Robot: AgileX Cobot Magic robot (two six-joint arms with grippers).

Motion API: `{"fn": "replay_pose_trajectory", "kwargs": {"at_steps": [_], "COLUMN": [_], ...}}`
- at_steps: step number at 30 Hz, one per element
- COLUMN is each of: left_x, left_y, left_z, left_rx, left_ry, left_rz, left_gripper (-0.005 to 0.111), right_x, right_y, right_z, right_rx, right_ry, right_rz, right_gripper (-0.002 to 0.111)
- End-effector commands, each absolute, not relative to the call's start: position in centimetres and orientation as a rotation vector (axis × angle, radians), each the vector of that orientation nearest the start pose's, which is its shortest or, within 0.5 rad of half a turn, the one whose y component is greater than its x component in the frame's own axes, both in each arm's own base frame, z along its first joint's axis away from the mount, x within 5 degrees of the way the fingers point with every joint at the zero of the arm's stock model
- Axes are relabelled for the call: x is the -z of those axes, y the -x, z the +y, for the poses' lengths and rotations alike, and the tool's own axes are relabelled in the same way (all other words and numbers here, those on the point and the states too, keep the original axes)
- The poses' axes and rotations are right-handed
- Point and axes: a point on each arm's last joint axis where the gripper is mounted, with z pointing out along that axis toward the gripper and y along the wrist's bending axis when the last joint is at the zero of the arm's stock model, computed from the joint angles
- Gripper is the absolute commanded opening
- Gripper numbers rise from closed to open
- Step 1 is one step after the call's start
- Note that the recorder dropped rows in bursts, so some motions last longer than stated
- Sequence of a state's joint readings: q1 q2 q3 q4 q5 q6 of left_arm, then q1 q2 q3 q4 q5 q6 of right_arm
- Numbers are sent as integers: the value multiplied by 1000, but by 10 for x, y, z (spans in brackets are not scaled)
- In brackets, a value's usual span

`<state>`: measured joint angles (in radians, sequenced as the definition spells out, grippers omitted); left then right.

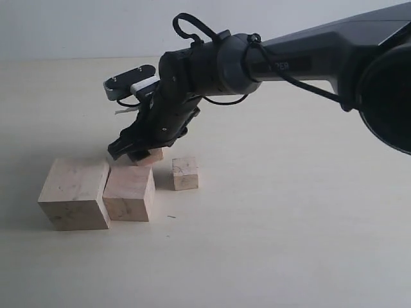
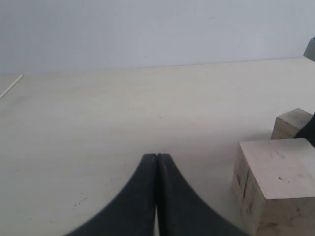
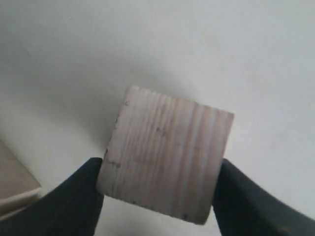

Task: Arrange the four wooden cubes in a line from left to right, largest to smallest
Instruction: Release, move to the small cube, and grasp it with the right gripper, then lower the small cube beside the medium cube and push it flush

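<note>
Three wooden cubes rest on the table. The largest cube [image 1: 74, 194] is at the left, with the second largest [image 1: 130, 192] touching its right side. The smallest cube [image 1: 185, 173] stands apart, further right. My right gripper [image 1: 138, 154] is shut on the fourth cube [image 1: 154, 156], holding it tilted and low just behind the second one. In the right wrist view this held cube [image 3: 167, 164] fills the span between the fingers of the gripper [image 3: 160, 189]. My left gripper [image 2: 157, 156] is shut and empty, with a big cube [image 2: 280, 182] beside it.
The pale table [image 1: 289, 224] runs wide to the right and front of the row. The right arm [image 1: 308, 58] reaches in from the upper right. Another cube [image 2: 294, 123] shows behind the big one in the left wrist view. A cube corner [image 3: 15, 189] sits near the held cube.
</note>
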<state>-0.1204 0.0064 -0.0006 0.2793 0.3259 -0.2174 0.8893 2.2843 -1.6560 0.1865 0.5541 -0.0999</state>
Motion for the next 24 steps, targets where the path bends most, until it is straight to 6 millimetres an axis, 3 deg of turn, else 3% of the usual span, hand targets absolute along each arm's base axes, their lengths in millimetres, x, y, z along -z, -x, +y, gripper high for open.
{"fn": "replay_pose_trajectory", "kwargs": {"at_steps": [1, 6, 10, 13, 15, 18, 24], "left_x": [-185, -185, -185, -185, -185, -185, -185], "left_y": [-54, -54, -54, -54, -54, -54, -54], "left_z": [2, 2, 2, 2, 2, 2, 2], "left_rx": [-28, -28, -28, -28, -28, -28, -28], "left_ry": [-88, -88, -88, -88, -88, -88, -88], "left_rz": [1793, 1793, 1793, 1793, 1793, 1793, 1793], "left_gripper": [0, 0, 0, 0, 0, 0, 0], "right_x": [-160, -234, -302, -325, -328, -313, -239], "right_y": [-302, -304, -286, -266, -253, -232, -209], "right_z": [376, 354, 325, 306, 298, 289, 289], "right_rx": [-350, -215, -134, -105, -139, -230, -410], "right_ry": [1164, 1123, 1164, 1321, 1404, 1575, 1940], "right_rz": [2340, 2205, 2123, 2088, 2070, 2047, 2018], "right_gripper": [1, 1, 0, 0, 0, 0, 0]}}
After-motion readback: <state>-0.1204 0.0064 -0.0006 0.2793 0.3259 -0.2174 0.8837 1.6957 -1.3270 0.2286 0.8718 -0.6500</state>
